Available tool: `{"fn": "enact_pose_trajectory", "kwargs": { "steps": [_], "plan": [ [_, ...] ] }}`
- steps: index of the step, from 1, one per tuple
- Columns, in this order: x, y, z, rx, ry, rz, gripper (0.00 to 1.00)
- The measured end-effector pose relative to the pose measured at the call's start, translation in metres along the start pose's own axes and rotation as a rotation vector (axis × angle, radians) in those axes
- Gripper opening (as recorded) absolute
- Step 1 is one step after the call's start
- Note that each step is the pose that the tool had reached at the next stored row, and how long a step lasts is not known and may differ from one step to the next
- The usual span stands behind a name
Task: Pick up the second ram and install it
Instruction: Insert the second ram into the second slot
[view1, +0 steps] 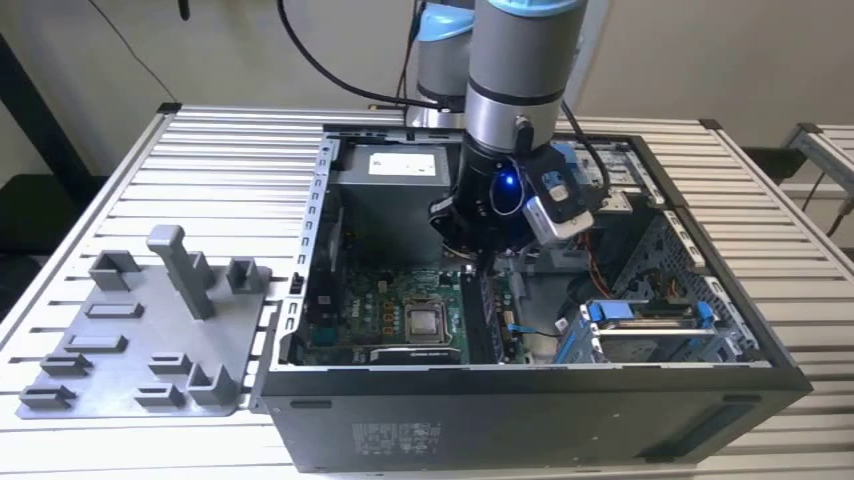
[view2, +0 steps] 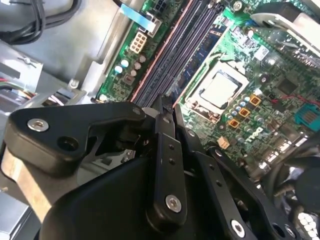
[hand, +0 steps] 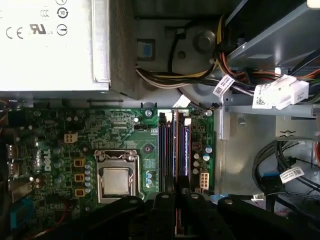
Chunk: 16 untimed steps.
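Over slots (hand: 165, 150), end effector (hand: 176, 192) holds second ram (hand: 176, 150) parallel.

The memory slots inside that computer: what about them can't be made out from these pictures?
Exterior view: the arm's wrist hides the far end of the memory slots.
First wrist view: the gripper covers the slots' near end.
Second wrist view: the picture's edge cuts off their far end.
Whether the second ram is seated: cannot tell, under the gripper.

Both wrist views close above motherboard (hand: 125, 137)
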<state>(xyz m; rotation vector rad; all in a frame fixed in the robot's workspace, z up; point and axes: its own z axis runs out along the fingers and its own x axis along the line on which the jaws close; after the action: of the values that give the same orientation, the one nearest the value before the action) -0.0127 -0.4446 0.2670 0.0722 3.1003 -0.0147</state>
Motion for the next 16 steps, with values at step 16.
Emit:
{"fn": "enact_pose_trajectory", "kwargs": {
  "steps": [16],
  "plan": [
    [0.0032,-0.0006,0.0175,0.0006,0.0183,0.039,0.14]
  ]
}}
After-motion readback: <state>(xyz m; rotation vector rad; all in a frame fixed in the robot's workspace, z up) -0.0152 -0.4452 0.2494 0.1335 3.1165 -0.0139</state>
